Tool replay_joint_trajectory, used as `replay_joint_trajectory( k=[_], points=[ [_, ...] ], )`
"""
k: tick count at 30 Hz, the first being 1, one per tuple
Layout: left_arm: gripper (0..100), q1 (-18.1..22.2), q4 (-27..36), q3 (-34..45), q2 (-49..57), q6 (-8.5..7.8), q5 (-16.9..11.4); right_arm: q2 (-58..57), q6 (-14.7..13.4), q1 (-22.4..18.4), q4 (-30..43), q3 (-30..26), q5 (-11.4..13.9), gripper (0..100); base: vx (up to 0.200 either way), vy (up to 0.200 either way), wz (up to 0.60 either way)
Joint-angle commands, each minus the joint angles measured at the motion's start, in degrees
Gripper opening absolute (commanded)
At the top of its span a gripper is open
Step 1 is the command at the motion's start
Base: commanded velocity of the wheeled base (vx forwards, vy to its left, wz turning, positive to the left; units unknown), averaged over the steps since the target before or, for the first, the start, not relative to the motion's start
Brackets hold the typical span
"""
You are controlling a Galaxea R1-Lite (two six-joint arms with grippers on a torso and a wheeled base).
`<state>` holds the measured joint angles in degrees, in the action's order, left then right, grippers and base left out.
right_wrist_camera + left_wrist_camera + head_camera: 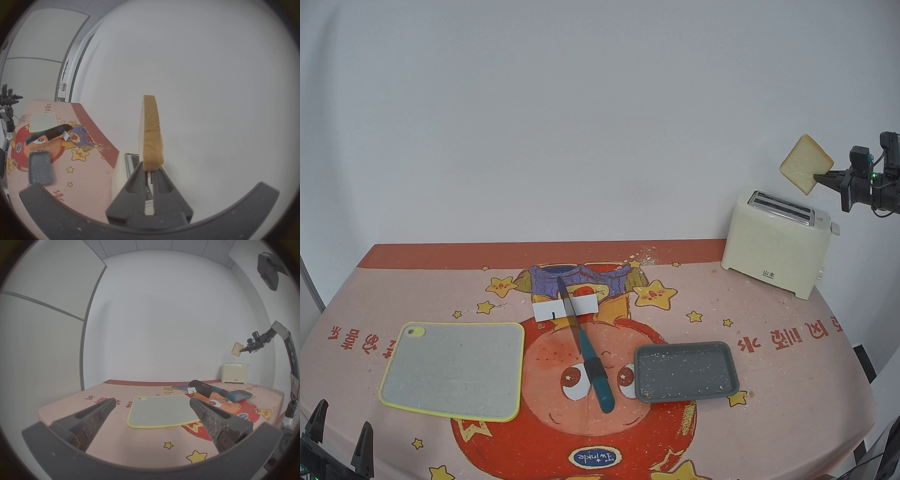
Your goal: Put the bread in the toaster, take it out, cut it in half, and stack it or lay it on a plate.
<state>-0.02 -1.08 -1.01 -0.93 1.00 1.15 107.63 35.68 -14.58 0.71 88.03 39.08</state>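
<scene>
While aloft above the toaster (pixel 778 250), bread (pixel 805 164) tight in the right gripper (pixel 820 178); left gripper (pixel 152 402) agape and empty.

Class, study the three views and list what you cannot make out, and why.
1. Inside the toaster slots: head view, angle too shallow; right wrist view, the right gripper and bread cover them.
2. The left gripper: head view, bottom edge cuts it off; only its tips show.
3. The plate: left wrist view, far off, partly behind the knife.
</scene>
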Motion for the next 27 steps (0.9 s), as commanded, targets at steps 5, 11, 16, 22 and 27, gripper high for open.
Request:
replay_joint_trajectory(
  k=[5, 11, 16, 22, 27],
  points=[
    [100, -0.1, -0.1, 1.0, 0.9, -0.03, 0.0, 6.3, 0.2, 0.9, 0.3, 4.2, 0.2, 0, 0.0, 0.0, 0.0],
    [100, 0.0, -0.1, 1.0, 0.9, -0.03, 0.0, 6.5, 1.2, 1.3, 1.8, 4.4, 0.2, 0, 0.0, 0.0, 0.0],
    [100, 0.0, -0.1, 1.0, 0.9, -0.03, 0.0, 7.2, 2.2, 0.8, 1.8, 3.6, 0.4, 0, 0.0, 0.0, 0.0],
    [100, -0.1, -0.1, 1.0, 0.9, -0.03, 0.0, 7.7, 3.0, 0.5, 1.8, 2.8, 0.4, 0, 0.0, 0.0, 0.0],
    [100, 0.0, -0.1, 1.0, 0.9, -0.03, 0.0, 7.9, 3.3, 0.5, 1.8, 1.8, 0.4, 0, 0.0, 0.0, 0.0]
  ],
)
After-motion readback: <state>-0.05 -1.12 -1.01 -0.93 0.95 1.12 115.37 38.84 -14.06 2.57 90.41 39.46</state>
